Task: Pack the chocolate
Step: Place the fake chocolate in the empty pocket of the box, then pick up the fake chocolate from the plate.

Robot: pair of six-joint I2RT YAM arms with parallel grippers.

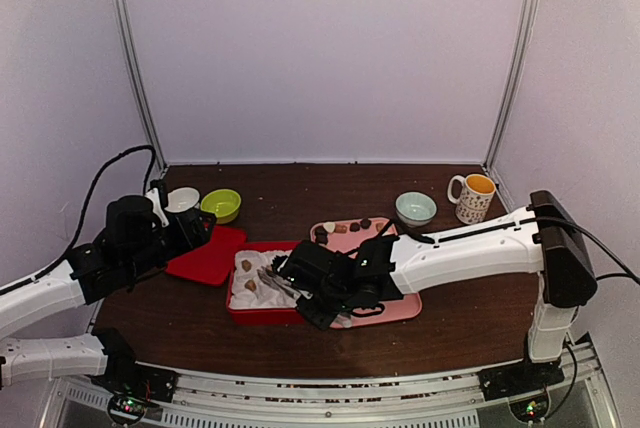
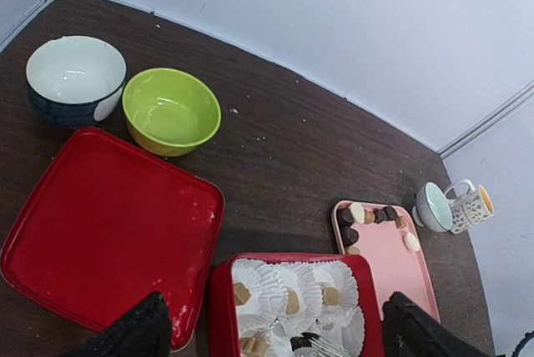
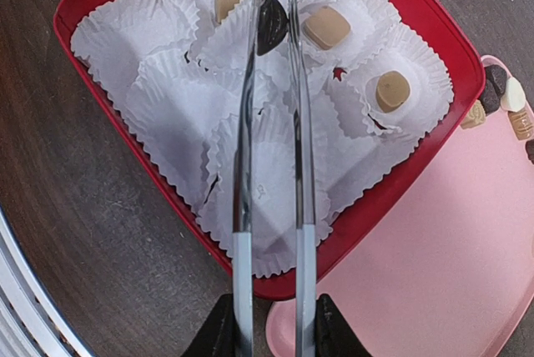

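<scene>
While a dark chocolate (image 3: pixel 272 23) is pinched in the tongs (image 3: pixel 244 165) above the paper cups (image 3: pixel 167 98) of the red box (image 3: pixel 83 2), a low, centred release is needed; the tongs are clamped by the right end effector (image 3: pixel 271 332), the left end effector (image 2: pixel 275 332) spread wide.

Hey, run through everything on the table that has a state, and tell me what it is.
red box: open, paper cups partly filled
red lid: off, lying flat beside the box
tongs: held in the right gripper, pinching a dark chocolate over the box
left gripper: open, empty
green bowl: empty
white bowl: empty
pink tray: few chocolates at its far end
mug: upright
</scene>
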